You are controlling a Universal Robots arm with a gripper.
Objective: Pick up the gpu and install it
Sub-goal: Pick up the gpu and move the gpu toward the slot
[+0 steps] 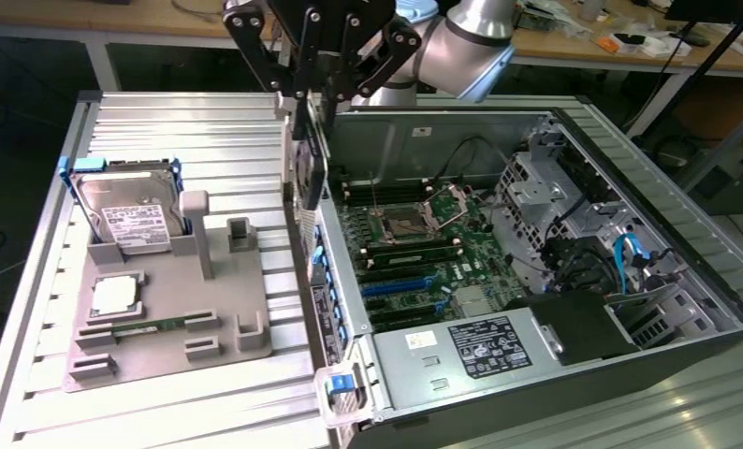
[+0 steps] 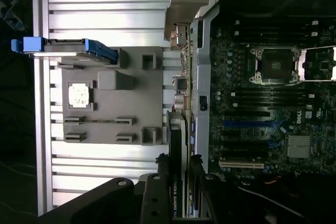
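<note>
**Operator:** What's laid out in front of me?

**Spotter:** On the exterior view's right you have the open computer case (image 1: 403, 126), with its motherboard (image 1: 441, 253) exposed. The gray fixture (image 1: 159, 351) sits to its left, and the hard drive (image 1: 128, 210) stands at the fixture's far end.

**Operator:** And the gpu?

**Spotter:** You're holding the gpu (image 1: 307, 173). It hangs upright, on edge, over the case wall nearest the fixture. Your gripper (image 1: 316, 92) is clamped narrowly on its top edge.
</note>
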